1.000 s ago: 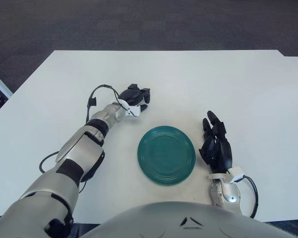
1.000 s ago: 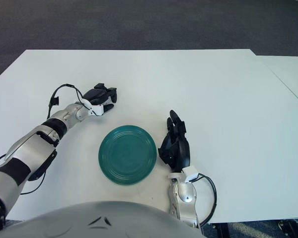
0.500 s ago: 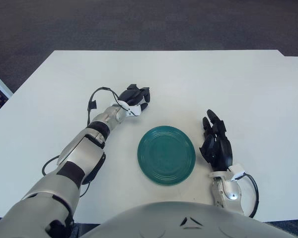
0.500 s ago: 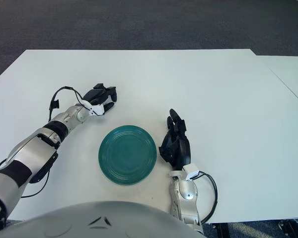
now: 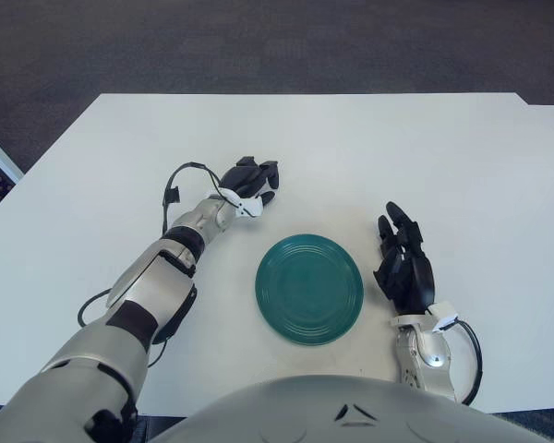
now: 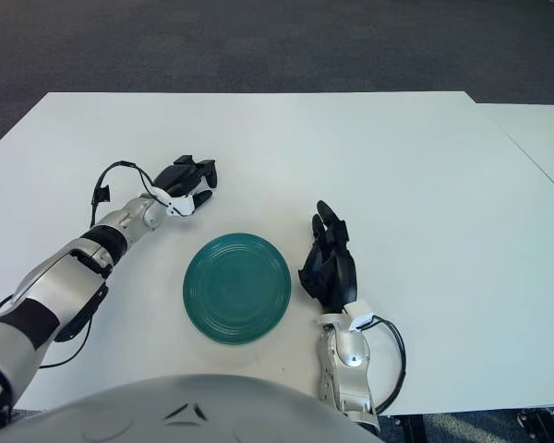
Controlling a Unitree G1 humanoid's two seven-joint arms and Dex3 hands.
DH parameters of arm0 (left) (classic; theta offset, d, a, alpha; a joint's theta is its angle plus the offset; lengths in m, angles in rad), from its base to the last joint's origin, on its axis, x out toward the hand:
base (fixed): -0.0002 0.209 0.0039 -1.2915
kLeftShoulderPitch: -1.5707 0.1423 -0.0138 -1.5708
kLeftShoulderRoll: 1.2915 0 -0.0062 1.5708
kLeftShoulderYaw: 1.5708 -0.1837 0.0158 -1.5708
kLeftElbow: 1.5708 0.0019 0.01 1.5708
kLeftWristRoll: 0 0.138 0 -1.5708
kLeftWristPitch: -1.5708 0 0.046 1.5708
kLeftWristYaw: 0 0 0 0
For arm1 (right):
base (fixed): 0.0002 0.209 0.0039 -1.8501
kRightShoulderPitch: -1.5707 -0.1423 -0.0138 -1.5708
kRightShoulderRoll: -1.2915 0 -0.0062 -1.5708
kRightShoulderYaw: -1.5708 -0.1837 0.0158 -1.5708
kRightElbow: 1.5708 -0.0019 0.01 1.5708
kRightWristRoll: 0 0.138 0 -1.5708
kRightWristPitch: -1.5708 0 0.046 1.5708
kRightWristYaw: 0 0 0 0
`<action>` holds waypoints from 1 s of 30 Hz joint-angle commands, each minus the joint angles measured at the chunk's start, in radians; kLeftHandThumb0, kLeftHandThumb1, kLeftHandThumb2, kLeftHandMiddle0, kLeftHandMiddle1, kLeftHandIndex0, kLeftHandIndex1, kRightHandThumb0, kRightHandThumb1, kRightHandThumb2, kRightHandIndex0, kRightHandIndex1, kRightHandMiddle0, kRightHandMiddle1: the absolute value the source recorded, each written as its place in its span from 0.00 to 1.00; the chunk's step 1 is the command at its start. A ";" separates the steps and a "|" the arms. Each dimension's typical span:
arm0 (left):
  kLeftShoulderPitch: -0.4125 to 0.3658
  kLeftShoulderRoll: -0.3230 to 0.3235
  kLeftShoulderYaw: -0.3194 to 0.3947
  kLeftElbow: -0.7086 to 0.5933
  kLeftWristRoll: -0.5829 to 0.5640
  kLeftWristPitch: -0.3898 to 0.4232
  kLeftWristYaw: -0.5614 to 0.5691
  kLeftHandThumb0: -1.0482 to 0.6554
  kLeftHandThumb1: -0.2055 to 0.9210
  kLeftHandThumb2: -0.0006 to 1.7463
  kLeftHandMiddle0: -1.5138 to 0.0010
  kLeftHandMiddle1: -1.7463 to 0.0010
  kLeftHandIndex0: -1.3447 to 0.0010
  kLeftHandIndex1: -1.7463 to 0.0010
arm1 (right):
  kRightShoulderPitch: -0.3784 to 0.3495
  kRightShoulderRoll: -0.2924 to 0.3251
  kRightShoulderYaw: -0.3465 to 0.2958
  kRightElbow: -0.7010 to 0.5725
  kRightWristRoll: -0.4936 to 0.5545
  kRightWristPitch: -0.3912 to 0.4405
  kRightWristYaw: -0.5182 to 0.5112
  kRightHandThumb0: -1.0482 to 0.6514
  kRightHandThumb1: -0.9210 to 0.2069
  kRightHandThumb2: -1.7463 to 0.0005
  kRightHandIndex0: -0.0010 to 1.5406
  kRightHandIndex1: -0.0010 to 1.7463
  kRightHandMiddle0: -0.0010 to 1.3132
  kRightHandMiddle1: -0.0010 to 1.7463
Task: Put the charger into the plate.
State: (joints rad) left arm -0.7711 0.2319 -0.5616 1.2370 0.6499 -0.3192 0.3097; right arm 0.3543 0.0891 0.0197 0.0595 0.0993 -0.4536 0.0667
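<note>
The left hand [image 5: 250, 178], fingers curled, sits far-left of the green plate [image 5: 309, 288], while the right hand [image 5: 403, 265] lies relaxed, holding nothing, just right of it.

I seem to be in an office or lab-like test room. Before me lies a plain white counter [image 5: 369, 148], smooth and bare of markings, and past its far edge at twelve o'clock runs dark grey, short-pile carpet [image 5: 258, 46] of the commercial sort. At three o'clock a second white counter [image 6: 535, 138] abuts mine with a thin seam between them, like pushed-together work desks.
</note>
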 commanded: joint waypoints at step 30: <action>0.024 0.042 0.036 -0.026 -0.024 -0.056 -0.095 0.38 0.69 0.57 0.33 0.00 0.69 0.00 | -0.004 0.009 -0.034 0.132 -0.016 -0.026 -0.007 0.04 0.00 0.50 0.11 0.01 0.01 0.30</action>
State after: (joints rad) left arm -0.7720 0.2572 -0.5132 1.2034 0.6062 -0.3744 0.2415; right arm 0.3276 0.0972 -0.0016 0.0801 0.0930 -0.4744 0.0735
